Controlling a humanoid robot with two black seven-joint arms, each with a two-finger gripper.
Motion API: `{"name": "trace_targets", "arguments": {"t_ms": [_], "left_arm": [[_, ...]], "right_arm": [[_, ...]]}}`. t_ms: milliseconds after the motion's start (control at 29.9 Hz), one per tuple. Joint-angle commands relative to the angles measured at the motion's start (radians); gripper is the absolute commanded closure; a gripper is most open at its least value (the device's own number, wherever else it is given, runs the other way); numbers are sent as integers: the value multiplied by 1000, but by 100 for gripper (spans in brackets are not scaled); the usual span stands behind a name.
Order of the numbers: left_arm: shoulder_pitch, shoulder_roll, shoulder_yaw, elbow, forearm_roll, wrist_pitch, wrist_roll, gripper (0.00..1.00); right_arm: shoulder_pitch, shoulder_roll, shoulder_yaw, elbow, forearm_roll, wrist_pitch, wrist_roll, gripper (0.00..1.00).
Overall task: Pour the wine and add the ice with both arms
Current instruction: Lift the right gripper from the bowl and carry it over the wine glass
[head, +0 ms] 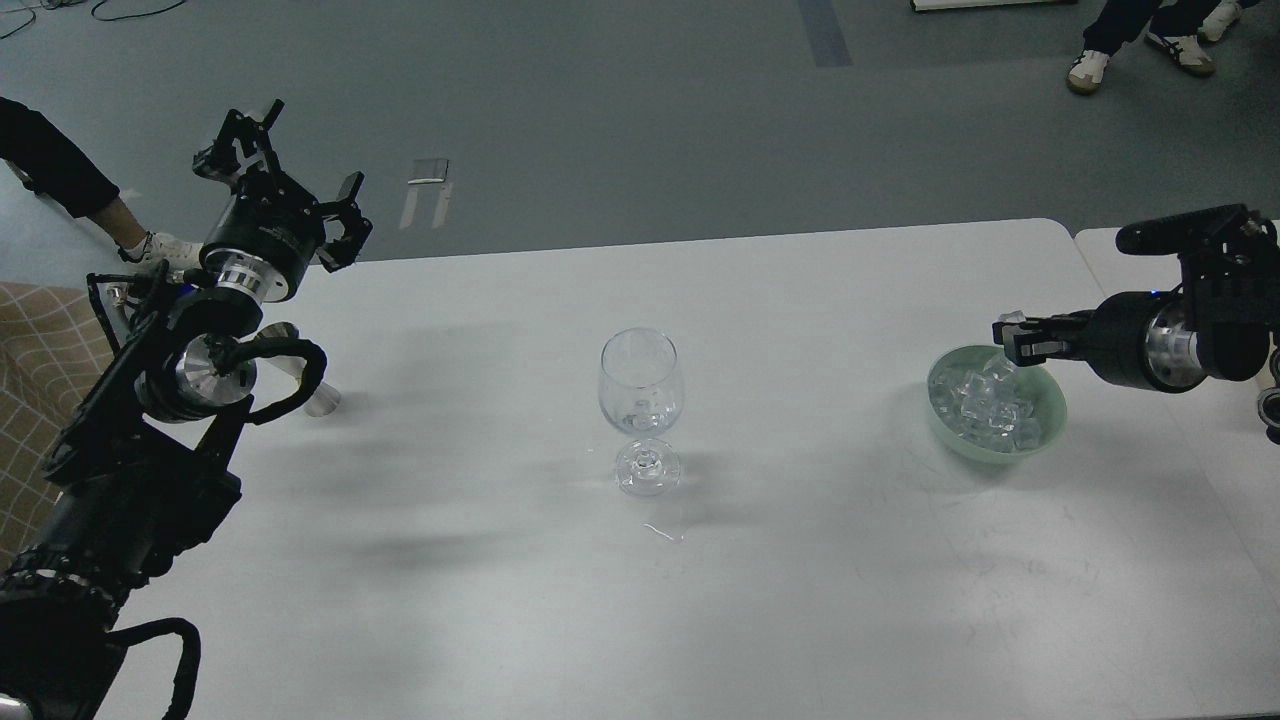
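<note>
Left gripper [283, 180] spread wide, empty, past table edge [700, 243]; right gripper [1010, 340] clenched on ice cube [1013, 319], bowl [1045, 410] directly beneath; wine glass [641, 385] upright between, open tabletop around.

An empty wine glass [641, 392] stands mid-table [800, 560]. Near the right edge, the right gripper [1006, 338] holds an ice cube [1012, 319] over the green bowl [1045, 413]. The left gripper [285, 170] hangs open.

Even, cool indoor light falls from above on a white surface [800, 600], which looks bright without harsh glare. Soft, blurred shadows of the left arm [150, 440] spread toward 3 o'clock across the surface. The glass [641, 395] casts only a faint shadow and shows small highlights on its rim and foot. The ice [990, 405] glints in a green bowl [1045, 425]. Focus is fairly sharp at centre; the dark arms hold little detail.
</note>
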Motion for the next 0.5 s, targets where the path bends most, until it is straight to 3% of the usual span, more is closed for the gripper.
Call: {"name": "trace_targets", "arguments": {"t_ms": [0,100,267,468], "left_arm": [[0,-1,0,0,2,2,1,2],[-2,-1,-2,-2,2,3,1,2],[-2,5,0,-2,2,2,1,2],[-2,0,-2,-2,2,5,1,2]], "right_arm": [[0,-1,47,48,0,2,-2,86],[0,6,104,120,-1,1,-9,91],[11,35,171,194,-1,2,-12,91],[25,144,208,214,-3,4,-12,90]]}}
